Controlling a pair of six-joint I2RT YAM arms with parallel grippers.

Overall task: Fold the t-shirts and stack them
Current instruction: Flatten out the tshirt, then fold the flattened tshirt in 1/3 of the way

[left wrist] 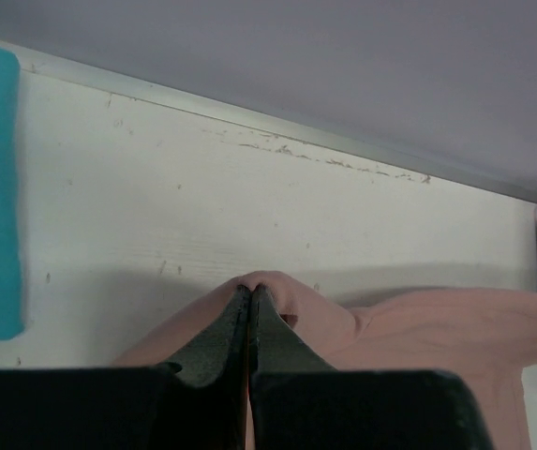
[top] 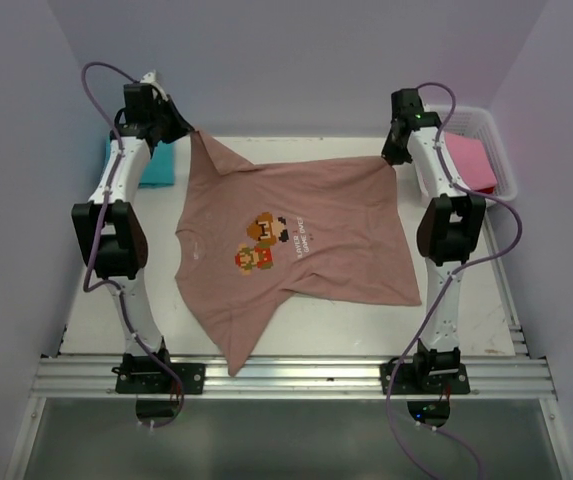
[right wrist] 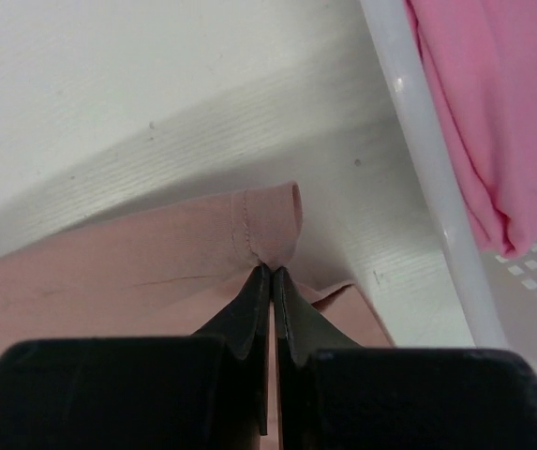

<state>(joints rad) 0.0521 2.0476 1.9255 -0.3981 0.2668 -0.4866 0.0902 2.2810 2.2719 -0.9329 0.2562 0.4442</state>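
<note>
Metal rail (top: 296, 378) at the near edge of the white counter (top: 81, 315) carries the bases of the left arm (top: 116, 235) and the right arm (top: 451, 230). One sleeve (top: 238, 350) of the dusty salmon-brown t-shirt (top: 336, 250) trails onto that rail. The shirt lies spread across the middle of the counter between the arms, its pixel-character print (top: 259, 243) and white text facing up.

At the far side, each tool pinches a corner of the cloth. The left tool (left wrist: 249, 289) is clamped on a rounded fold of the salmon-brown fabric, its fingers pressed together and cloth bulging past the tips. The right tool (right wrist: 272, 270) is likewise closed on the shirt, gripping a stitched hem edge that curls over just beyond its tips. The fabric between the two grips dips from the left grip in a folded-over flap, then runs nearly straight to the right grip, and throws a shadow on the surface in both wrist views.

Farther back, a teal t-shirt (top: 158, 165) lies flat on the counter at the far left, behind the left arm and apart from the salmon-brown shirt. At the far right, a bright pink t-shirt (top: 469, 160) sits inside a white perforated basket (right wrist: 427, 159), just beside the right tool.
</note>
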